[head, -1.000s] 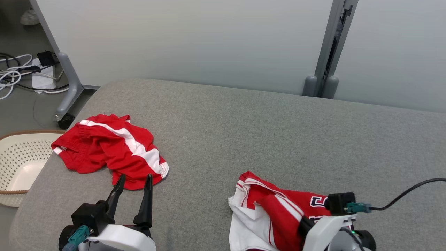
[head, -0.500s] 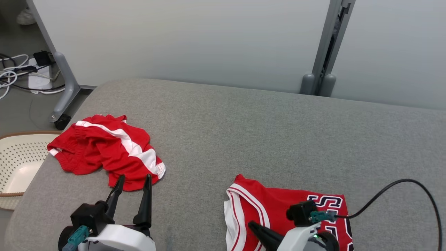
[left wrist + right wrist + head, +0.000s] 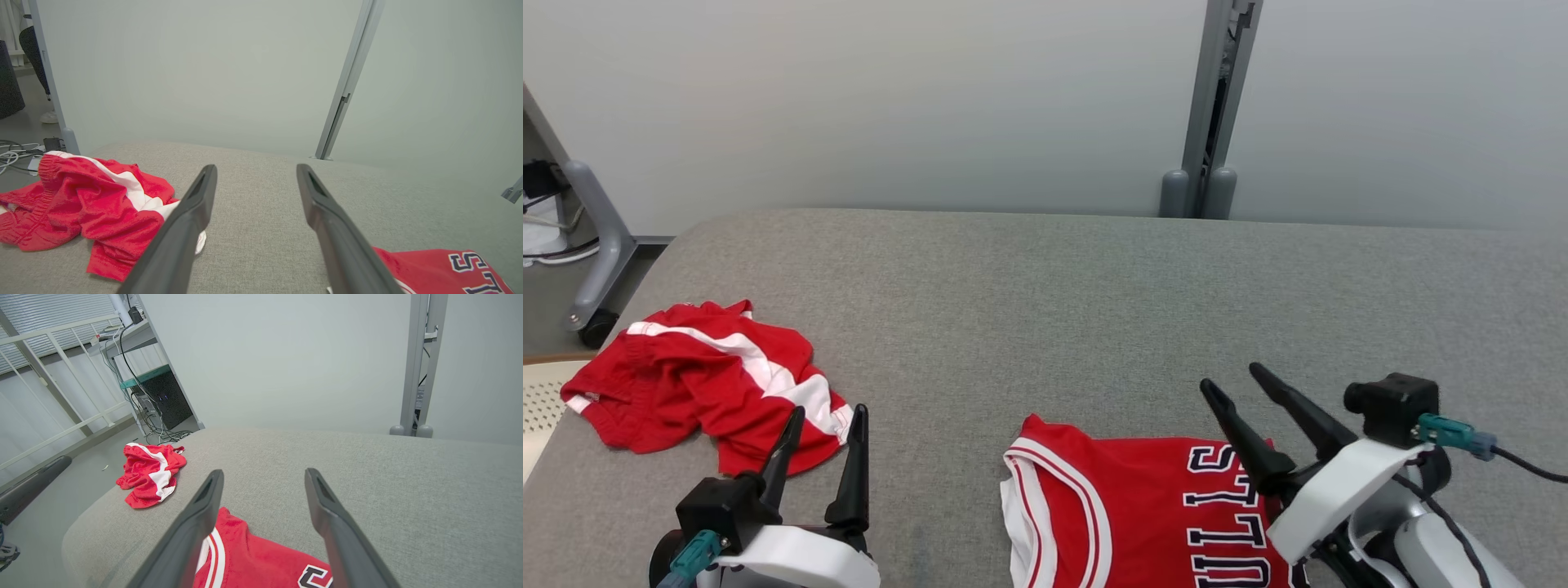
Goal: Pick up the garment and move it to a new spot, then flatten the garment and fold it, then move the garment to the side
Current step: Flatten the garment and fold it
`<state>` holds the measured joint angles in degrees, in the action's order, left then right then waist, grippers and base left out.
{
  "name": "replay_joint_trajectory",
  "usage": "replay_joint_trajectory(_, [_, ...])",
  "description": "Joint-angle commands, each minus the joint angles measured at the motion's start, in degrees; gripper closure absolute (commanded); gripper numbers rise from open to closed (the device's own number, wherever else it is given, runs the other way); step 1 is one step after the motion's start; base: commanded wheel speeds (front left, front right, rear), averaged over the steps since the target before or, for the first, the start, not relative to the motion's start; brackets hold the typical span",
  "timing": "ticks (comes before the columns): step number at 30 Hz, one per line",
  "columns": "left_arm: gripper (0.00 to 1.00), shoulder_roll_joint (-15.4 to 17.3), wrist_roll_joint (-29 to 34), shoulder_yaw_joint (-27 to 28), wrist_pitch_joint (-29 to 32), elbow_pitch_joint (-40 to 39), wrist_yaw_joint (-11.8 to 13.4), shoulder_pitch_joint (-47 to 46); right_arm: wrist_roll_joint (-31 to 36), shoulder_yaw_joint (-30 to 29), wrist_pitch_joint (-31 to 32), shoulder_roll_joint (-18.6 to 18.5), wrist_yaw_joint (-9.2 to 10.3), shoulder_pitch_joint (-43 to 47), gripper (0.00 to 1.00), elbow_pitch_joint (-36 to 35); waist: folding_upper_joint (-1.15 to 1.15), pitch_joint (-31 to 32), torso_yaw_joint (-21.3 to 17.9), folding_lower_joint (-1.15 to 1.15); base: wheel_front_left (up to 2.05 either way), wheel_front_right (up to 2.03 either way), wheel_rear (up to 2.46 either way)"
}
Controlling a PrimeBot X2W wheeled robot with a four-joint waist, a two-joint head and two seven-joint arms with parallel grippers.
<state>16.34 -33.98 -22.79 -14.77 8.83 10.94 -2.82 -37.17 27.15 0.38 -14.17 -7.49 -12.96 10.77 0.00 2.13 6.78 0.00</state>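
The garment, a red jersey [image 3: 1127,514] with white trim and dark lettering, lies spread flat on the grey padded table [image 3: 1045,310] at the near edge; it also shows in the wrist views [image 3: 433,269] [image 3: 253,559]. My right gripper [image 3: 1232,377] [image 3: 264,471] hovers open over the jersey's right part, fingers pointing away, nothing between them. My left gripper [image 3: 828,411] [image 3: 256,167] stands open at the near left, its tips just short of crumpled red shorts [image 3: 703,384] [image 3: 81,204] [image 3: 151,477] with a white stripe.
A pale perforated basket [image 3: 535,400] sits beyond the table's left edge. A grey partition wall with a post [image 3: 1213,106] backs the table, and a wheeled leg [image 3: 592,269] stands at far left. Bare cloth stretches across the table's middle and right.
My right gripper has let go of the jersey, opened and risen; the jersey went from bunched to flat. The head camera has turned right. The left gripper has moved slightly right.
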Motion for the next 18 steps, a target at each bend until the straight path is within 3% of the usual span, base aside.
replay_joint_trajectory(1, [0.0, 0.4, 0.15, 0.52, -0.35, -0.31, 0.32, 0.04, 1.6, -2.03, -0.44, -0.7, -0.01, 0.79, 0.0, -1.96, 0.0, 0.22, -1.09, 0.0, 0.0, 0.0, 0.0])
replay_joint_trajectory(6, [0.0, 0.36, 0.78, 1.09, -0.41, -1.13, 0.5, 0.13, 5.58, -8.0, -0.42, -0.84, -0.01, 3.28, 0.0, -6.91, 0.0, 0.36, -2.34, 0.0, 0.0, 0.0, 0.0])
replay_joint_trajectory(18, [0.0, -0.26, 3.0, 4.57, -0.46, -4.34, 1.33, 2.51, 13.28, -22.24, -4.98, 3.44, -0.01, 13.75, 0.0, -13.02, 0.0, -0.01, -3.42, 0.0, 0.0, 0.0, 0.0])
